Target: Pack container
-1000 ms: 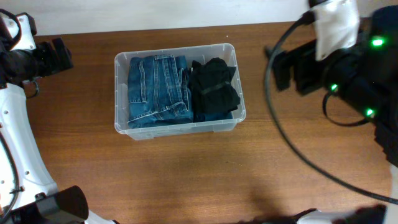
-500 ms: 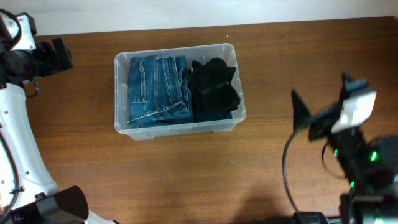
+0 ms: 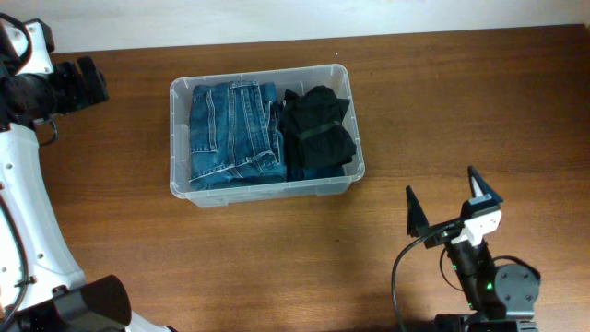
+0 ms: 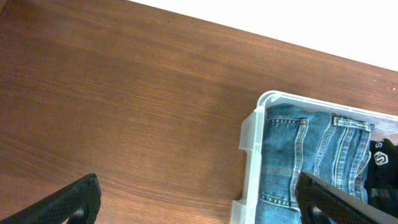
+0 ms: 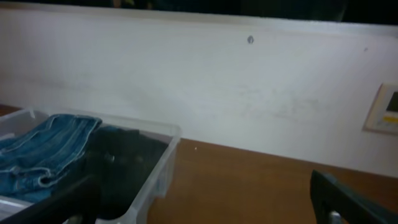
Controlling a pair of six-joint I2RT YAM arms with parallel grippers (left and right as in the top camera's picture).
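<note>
Since a second ago the right gripper [image 3: 442, 189] has swung from beyond the far right corner of the container [image 3: 267, 191] to a spot well off its near right corner. It is well above the table [image 3: 230, 267], with its jaws spread wide and nothing between them. Nothing else has shifted.

The left gripper [image 3: 92, 79] hangs off the container's far left corner, well apart from it. Its jaws are also apart and empty.

Inside the container, folded jeans [image 3: 230, 134] fill the left part and a black garment [image 3: 318, 134] fills the right, the two touching.

The packing looks about finished. The main risk I see is the black garment, which bunches up towards the right wall. If it stands above the rim, a finger coming back in could snag it and drag it out. The container is light and clear, so a knock on the rim from either arm would likely slide it.
</note>
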